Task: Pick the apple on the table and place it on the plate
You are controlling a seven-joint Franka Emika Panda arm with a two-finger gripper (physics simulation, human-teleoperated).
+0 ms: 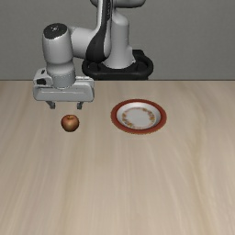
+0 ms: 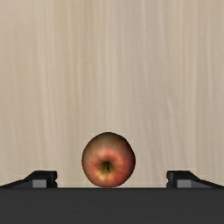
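A pale wooden table [image 1: 138, 188] with a fine, streaky grain fills the whole foreground. It ends at a plain grey wall [image 1: 188, 37].

Toward the exterior view's left, the white, rounded robot arm [image 1: 57, 50] reaches down to its light grey two-finger gripper [image 1: 66, 108]. The gripper hangs just over the small round red-brown apple [image 1: 70, 122]. The apple sits on the bare table, well apart from the plate, with a small dark shadow beneath it. The jaws are spread wide. In the wrist view the two dark fingertips [image 2: 39, 179] stand clear of the apple [image 2: 108, 161] on both sides, so nothing is grasped.

Behind, the arm's glossy black base [image 1: 124, 66] stands at the table's far edge. The arm's upper links are cut off by the frame. The wide gripper body hides a strip of table behind it, and how high the fingertips are above the wood is hard to judge.

Up close, the apple's skin is a smooth mottled red shading to yellow-orange, with a dark dimple in the middle. The table [image 2: 112, 61] shows long, soft vertical streaks.

Toward the exterior view's right lies the round, flat plate with a red-brown rim [image 1: 115, 117]. Its centre is white with faint speckles too small to make out.
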